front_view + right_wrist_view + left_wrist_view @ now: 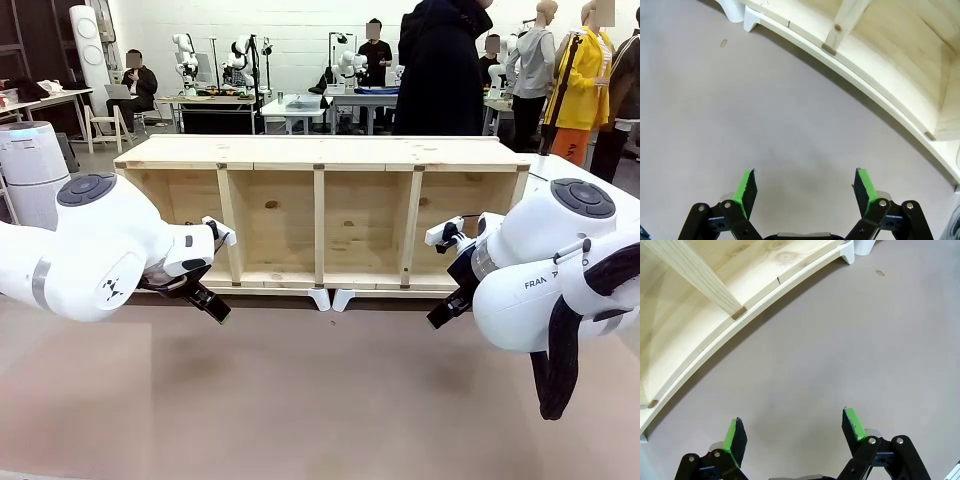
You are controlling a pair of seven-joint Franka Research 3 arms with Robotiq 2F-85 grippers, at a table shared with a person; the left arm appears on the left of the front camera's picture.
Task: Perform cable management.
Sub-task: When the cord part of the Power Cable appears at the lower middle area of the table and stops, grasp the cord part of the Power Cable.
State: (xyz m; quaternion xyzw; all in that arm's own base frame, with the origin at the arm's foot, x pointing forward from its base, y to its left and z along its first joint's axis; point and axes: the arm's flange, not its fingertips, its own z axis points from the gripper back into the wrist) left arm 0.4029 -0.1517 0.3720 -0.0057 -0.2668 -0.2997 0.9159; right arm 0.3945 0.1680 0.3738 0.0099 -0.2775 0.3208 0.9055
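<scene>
Pale pine fills the far side of the table: a long wooden shelf unit lying on its side, its open compartments facing me, with two small white feet at the middle of its lower edge. A person in a dark coat stands behind it.

My left gripper hangs low over the bare grey-brown tabletop, just in front of the shelf's left compartments and angled down toward the middle. Along its own fingers the two green pads stand wide apart with nothing between them but table surface (the shelf's front rail curves across the upper left of that view).

My right gripper mirrors it on the other side, near the rightmost compartment and tilted inward. Its fingers are spread just as wide, green pads clear of everything, holding nothing.

Where the cable lies I cannot tell.
</scene>
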